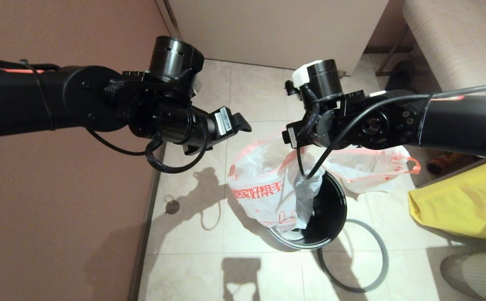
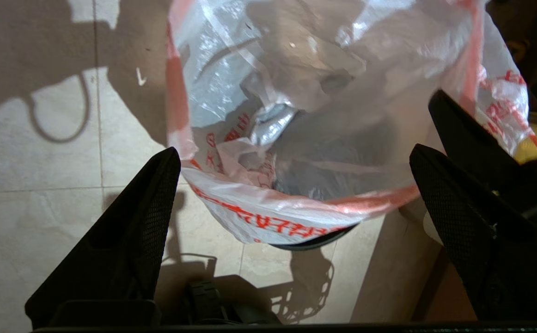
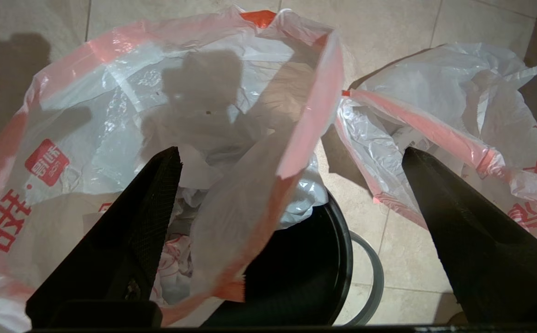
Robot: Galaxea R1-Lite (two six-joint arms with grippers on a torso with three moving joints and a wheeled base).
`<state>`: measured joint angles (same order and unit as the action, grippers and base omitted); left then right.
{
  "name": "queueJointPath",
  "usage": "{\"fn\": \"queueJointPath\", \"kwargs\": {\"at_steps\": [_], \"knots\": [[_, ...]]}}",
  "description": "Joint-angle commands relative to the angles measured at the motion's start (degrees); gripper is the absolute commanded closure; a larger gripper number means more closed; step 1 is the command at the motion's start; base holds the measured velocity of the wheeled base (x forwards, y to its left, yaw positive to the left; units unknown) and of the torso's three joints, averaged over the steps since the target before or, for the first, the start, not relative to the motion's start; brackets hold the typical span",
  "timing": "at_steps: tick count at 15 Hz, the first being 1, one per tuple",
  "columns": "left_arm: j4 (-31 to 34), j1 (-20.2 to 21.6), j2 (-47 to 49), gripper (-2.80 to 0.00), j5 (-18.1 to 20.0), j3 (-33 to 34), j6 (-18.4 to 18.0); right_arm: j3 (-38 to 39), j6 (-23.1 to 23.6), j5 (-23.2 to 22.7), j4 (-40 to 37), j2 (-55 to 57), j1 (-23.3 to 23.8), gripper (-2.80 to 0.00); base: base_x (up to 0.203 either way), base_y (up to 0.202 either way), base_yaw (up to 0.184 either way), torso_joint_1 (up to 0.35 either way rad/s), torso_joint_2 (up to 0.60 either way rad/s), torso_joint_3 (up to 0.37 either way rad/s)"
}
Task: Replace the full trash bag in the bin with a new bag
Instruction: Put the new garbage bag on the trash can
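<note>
The bin [image 1: 331, 213] stands on the tiled floor with its grey hoop [image 1: 383, 259] lying off it on the tiles. The new bag [image 1: 264, 188] hangs half into the bin, mouth open, its printed side draped over the left rim. My right gripper [image 3: 289, 155] is open above it, and a flap of its pink-banded film [image 3: 250, 208] rises between the spread fingers, unpinched. My left gripper [image 2: 294, 155] hovers open left of the bag [image 2: 268, 217], touching nothing. The full trash bag [image 1: 368, 167] lies on the floor behind the bin, pale shapes showing through its film [image 3: 439, 120].
A yellow fabric bag [image 1: 456, 205] sits at the right, close to the bin. A brown wall [image 1: 59, 209] runs along the left and a pale door [image 1: 276, 29] stands at the back. A small round floor drain [image 1: 172, 206] is left of the bin.
</note>
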<state>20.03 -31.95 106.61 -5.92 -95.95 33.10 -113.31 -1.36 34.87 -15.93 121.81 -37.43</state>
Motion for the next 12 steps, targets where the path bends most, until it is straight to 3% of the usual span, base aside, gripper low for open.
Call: {"fn": "queueJointPath", "kwargs": {"at_steps": [1,4,5,10,12], "knots": [[0.0,0.6,-0.1,-2.8,-0.1,-0.2,0.2,0.0,0.2,0.3,-0.4,0.6,-0.6,-2.8,0.0,0.0,0.0,0.0,0.0,0.0],[0.1,1.4,0.0,-2.8,0.0,-0.6,0.2,0.1,0.2,2.6,-3.7,3.5,-0.4,-2.8,0.0,0.0,0.0,0.0,0.0,0.0],[0.1,1.4,0.2,-2.8,0.0,-0.6,0.2,0.3,0.1,2.7,-4.4,3.6,-0.3,0.0,0.0,0.0,0.0,0.0,0.0,0.0],[2.0,1.1,3.9,-2.8,0.2,-0.9,0.0,0.5,-1.6,2.7,-7.9,2.5,0.3,0.0,0.0,0.0,0.0,0.0,0.0,0.0],[13.1,-0.6,4.1,-2.8,2.0,-0.5,0.4,0.8,-2.0,2.5,-8.4,2.2,0.9,0.0,0.0,0.0,0.0,0.0,0.0,0.0]]}}
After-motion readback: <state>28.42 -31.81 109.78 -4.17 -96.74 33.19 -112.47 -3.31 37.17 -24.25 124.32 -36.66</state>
